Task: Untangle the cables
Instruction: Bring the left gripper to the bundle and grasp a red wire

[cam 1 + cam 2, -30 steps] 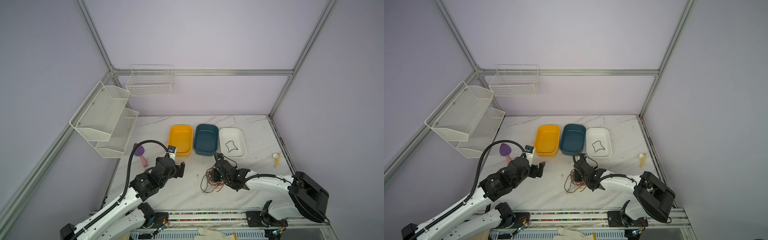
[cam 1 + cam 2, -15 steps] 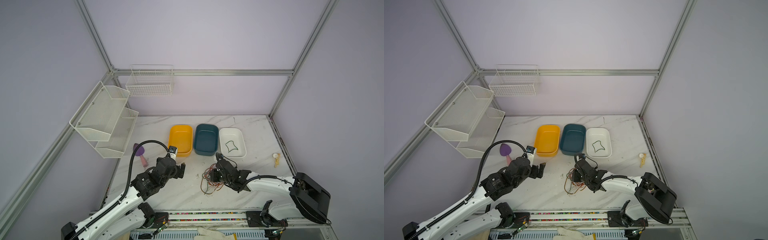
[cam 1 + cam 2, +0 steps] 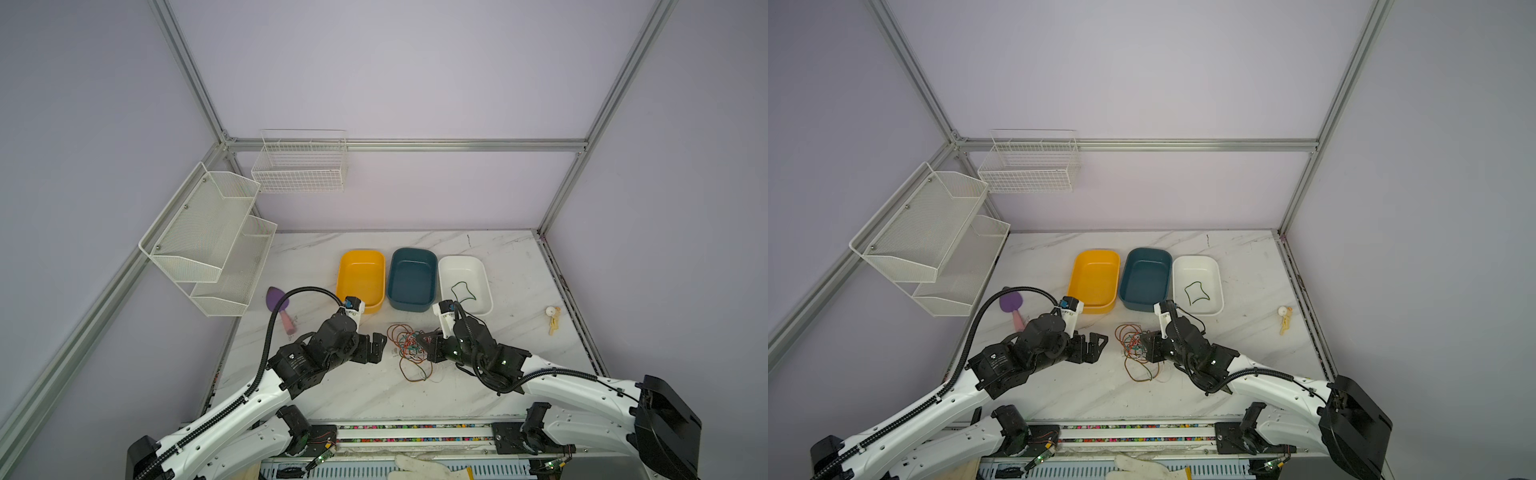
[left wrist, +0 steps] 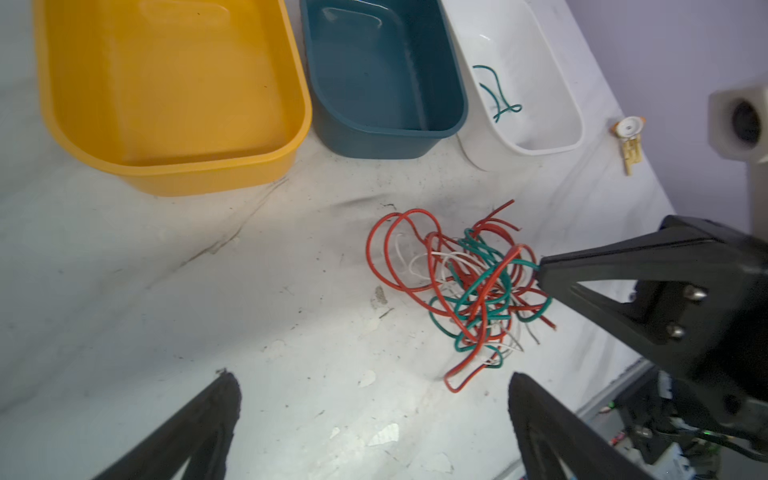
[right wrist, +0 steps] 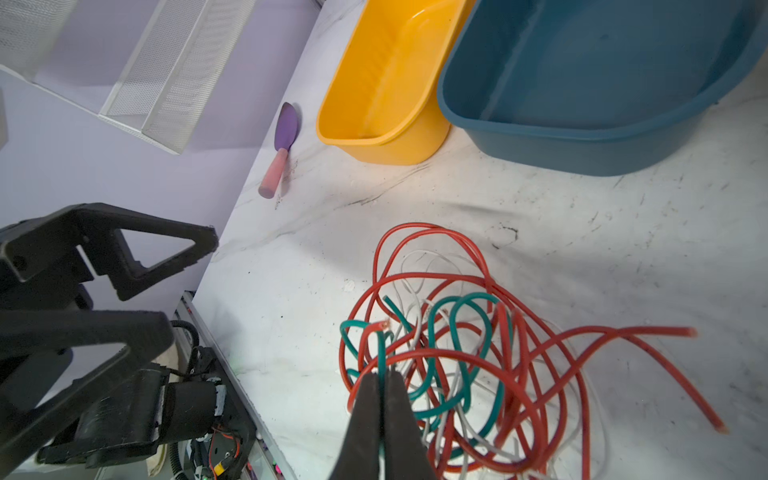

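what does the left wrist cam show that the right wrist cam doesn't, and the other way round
Only the left wrist view: the white tray with a loose green cable lying in it, and a small cream object.
Only the right wrist view: the purple spatula and the white mesh shelf.
Both: the yellow tray, the teal tray, the tangle of cables, the open left gripper, and the right gripper shut on a green cable of the tangle.
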Robot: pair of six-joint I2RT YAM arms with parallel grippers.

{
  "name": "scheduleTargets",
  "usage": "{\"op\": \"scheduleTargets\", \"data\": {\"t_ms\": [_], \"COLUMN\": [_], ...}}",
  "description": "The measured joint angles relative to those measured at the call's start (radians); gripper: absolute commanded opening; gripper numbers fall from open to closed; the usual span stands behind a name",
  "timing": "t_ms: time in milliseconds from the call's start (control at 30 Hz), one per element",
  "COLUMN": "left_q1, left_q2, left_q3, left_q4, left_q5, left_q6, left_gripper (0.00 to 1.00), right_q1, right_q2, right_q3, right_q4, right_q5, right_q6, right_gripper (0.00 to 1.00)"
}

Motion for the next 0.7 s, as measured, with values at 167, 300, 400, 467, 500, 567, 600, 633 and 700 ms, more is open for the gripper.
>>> {"op": "scheduleTargets", "data": {"t_ms": [167, 300, 400, 467, 500, 567, 600, 633, 700], "left_q1": [-0.005, -0.005, -0.005, -0.006, -0.006, -0.006, -0.006, -0.006, -0.006], "left_q2": [-0.022, -0.033, -0.033, -0.033, -0.033, -0.033, -0.033, -0.034, -0.034], "left_q3": [-0.072, -0.156, -0.209, -0.241, -0.259, -0.288, -0.300, -0.313, -0.333], "left_q4": [0.158, 0.266, 0.332, 0.369, 0.391, 0.425, 0.440, 0.456, 0.491], "left_q5": [0.107, 0.172, 0.214, 0.234, 0.244, 0.259, 0.264, 0.269, 0.278], "left_q6": [-0.111, -0.183, -0.226, -0.254, -0.269, -0.296, -0.309, -0.320, -0.344], "left_gripper": [0.76, 0.63, 0.60, 0.60, 0.61, 0.64, 0.66, 0.67, 0.67], "right_q1": [0.000, 0.000, 0.000, 0.000, 0.000, 0.000, 0.000, 0.000, 0.000], "right_q2": [-0.025, -0.047, -0.060, -0.069, -0.075, -0.087, -0.095, -0.100, -0.105], "right_q3": [-0.029, -0.049, -0.057, -0.062, -0.066, -0.076, -0.083, -0.089, -0.099], "right_q4": [0.049, 0.086, 0.103, 0.111, 0.115, 0.130, 0.137, 0.145, 0.163], "right_q5": [-0.047, -0.076, -0.085, -0.089, -0.092, -0.093, -0.094, -0.095, -0.098], "right_q6": [-0.011, -0.010, -0.009, -0.006, -0.005, 0.003, 0.008, 0.014, 0.024], "right_gripper": [0.00, 0.00, 0.00, 0.00, 0.00, 0.00, 0.00, 0.00, 0.00]}}
